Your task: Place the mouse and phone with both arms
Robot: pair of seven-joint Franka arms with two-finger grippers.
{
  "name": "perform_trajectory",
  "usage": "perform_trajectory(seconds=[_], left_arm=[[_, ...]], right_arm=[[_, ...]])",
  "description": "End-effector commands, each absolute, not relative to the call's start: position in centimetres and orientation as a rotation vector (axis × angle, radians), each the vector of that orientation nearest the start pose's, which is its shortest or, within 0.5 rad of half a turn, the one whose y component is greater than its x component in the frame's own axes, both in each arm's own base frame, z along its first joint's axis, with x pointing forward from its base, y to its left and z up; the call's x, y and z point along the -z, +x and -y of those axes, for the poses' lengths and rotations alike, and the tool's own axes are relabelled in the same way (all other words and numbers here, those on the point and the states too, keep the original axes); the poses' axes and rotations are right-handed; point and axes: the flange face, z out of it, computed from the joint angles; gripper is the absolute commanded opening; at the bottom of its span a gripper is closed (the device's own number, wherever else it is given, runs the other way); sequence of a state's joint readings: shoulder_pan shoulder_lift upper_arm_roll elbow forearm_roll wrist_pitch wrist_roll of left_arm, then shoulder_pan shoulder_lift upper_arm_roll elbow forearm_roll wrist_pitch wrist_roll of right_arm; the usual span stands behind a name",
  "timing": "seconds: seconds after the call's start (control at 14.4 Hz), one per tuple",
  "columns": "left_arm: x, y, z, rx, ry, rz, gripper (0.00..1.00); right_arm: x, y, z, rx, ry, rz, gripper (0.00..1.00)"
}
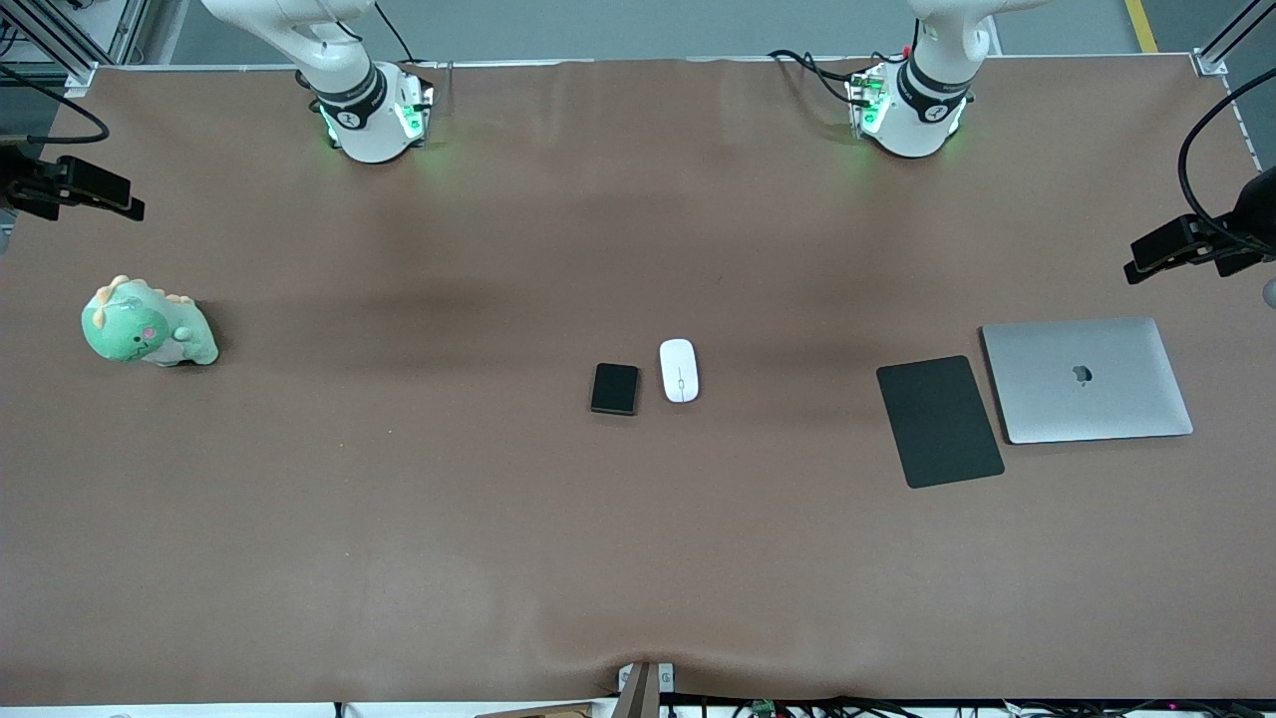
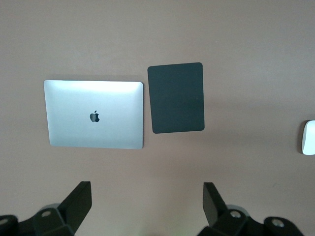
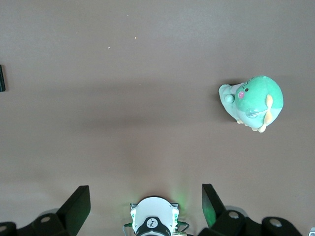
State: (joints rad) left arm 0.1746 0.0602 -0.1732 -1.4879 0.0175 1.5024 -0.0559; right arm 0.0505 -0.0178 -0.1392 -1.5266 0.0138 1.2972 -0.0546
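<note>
White and glossy, the mouse (image 1: 679, 370) lies mid-bench just beside the black phone (image 1: 614, 388), the phone toward the right arm's end, neither touched by an arm. A black pad (image 1: 939, 421) and a closed silver laptop (image 1: 1087, 379) lie side by side toward the left arm's end, and a green plush dinosaur (image 1: 147, 323) sits at the right arm's end. Both arms wait high: the left gripper (image 2: 147, 201) hangs released over bare bench near the pad and laptop, the right gripper (image 3: 146, 201) released over bare bench near the dinosaur.

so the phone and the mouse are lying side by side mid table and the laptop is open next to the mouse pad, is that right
Not quite: the laptop is closed, lid down with its logo up, as the front view shows. The rest holds: the phone and mouse lie side by side mid-table, and the laptop sits beside the mouse pad.
</note>
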Motion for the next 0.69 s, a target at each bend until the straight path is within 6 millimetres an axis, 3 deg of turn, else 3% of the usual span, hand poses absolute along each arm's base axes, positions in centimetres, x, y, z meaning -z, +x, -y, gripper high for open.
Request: perform_trajectory(seconds=[0.0,0.14,0.28,0.48,0.62], left_arm=[[-62.9,56.9,0.0,-0.069,-3.115,0.026,1.0],[-61.7,57.6,2.2,-0.089,-3.121,-0.023,1.0],[-59.3,59.1,6.5,-0.094,-3.127,-0.12,1.0],[-54.5,61.1,15.0,-0.062,-3.149,-0.166,1.0],[-50.2,61.7,21.3,-0.064,-3.16,-0.15,1.0]], right_arm=[[-63.7,51.9,4.3,-0.339,-3.097,-0.044,1.0],[-63.6,51.9,4.3,-0.339,-3.097,-0.044,1.0],[-62.0,52.7,3.9,-0.388,-3.091,-0.021,1.0],[-61.0,53.3,3.5,-0.424,-3.088,-0.01,1.0],[-59.8,53.6,3.7,-0.488,-3.081,-0.014,1.0]])
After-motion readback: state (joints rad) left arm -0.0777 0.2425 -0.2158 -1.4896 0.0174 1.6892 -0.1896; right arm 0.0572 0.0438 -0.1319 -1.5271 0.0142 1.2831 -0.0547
